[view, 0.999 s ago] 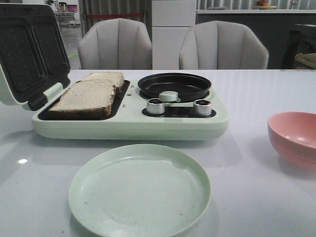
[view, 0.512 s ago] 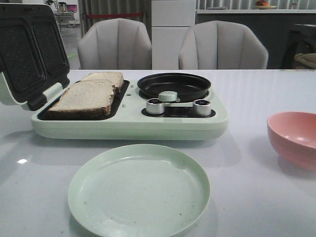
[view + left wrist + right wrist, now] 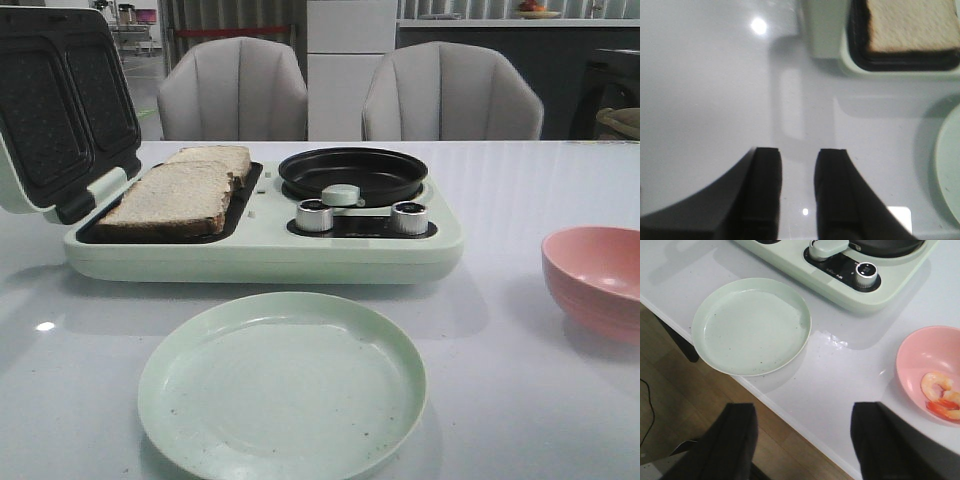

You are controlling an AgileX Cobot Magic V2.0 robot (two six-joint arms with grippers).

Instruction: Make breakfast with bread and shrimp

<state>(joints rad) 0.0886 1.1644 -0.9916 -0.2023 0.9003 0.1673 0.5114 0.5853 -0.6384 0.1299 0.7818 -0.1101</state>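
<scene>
We hover our left gripper (image 3: 797, 192) and right gripper (image 3: 802, 440), the left closing, the right spread, both holding nothing; 2 bread (image 3: 178, 192) slices lie far left, shrimp (image 3: 940, 397) near right.

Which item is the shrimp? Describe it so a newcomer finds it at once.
Start at the mint-green cooker and go to the pink bowl on the white table. The shrimp lies inside: pale orange-pink and curled, the only food there.

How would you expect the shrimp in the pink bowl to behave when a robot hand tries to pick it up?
The shrimp is small and curled, so it probably weighs little and may slip out of a pinch. Its glossy surface suggests it is slick. It lies low against the curved wall of the pink bowl, so a nudge would likely slide it along rather than lift it.
</scene>
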